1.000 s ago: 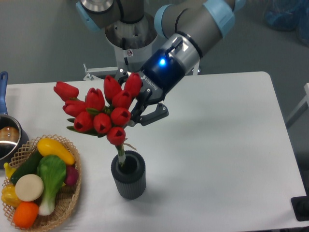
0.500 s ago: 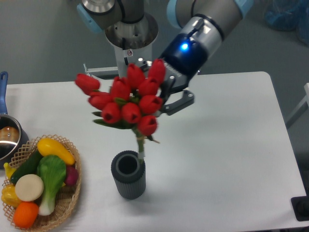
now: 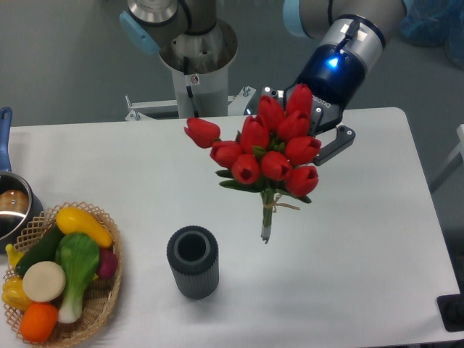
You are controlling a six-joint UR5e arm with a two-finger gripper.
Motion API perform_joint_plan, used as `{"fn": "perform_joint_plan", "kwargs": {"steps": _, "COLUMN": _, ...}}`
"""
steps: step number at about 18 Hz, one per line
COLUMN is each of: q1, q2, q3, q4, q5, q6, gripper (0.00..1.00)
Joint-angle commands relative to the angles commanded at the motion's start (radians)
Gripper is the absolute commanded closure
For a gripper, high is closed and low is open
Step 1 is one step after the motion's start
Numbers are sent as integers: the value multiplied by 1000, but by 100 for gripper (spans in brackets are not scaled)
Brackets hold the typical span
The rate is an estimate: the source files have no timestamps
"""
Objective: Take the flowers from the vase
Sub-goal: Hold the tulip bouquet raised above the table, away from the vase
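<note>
The flowers, a bunch of red tulip buds with green leaves and a tied stem, hang in the air above the table, right of and higher than the vase. Their stem end is clear of the vase mouth. My gripper is shut on the flowers from behind, its fingers mostly hidden by the buds. The vase, dark grey and ribbed, stands upright and empty on the white table.
A wicker basket of toy vegetables sits at the front left. A metal pot with a blue handle is at the left edge. The arm's base stands behind the table.
The gripper has lifted the flowers up and to the right. The stem has come fully out of the vase, which has stayed in place.
</note>
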Motion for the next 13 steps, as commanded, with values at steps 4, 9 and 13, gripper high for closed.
{"fn": "perform_joint_plan", "kwargs": {"steps": 4, "q1": 8, "q2": 3, "q3": -17, "q4": 2, "q5": 2, "q6": 3, "gripper": 57}}
{"fn": "perform_joint_plan", "kwargs": {"steps": 9, "q1": 11, "q2": 5, "q3": -18, "q4": 2, "q5": 2, "q6": 3, "gripper": 57}}
{"fn": "perform_joint_plan", "kwargs": {"steps": 13, "q1": 11, "q2": 5, "q3": -23, "q4": 3, "q5": 2, "q6": 5, "gripper": 57}}
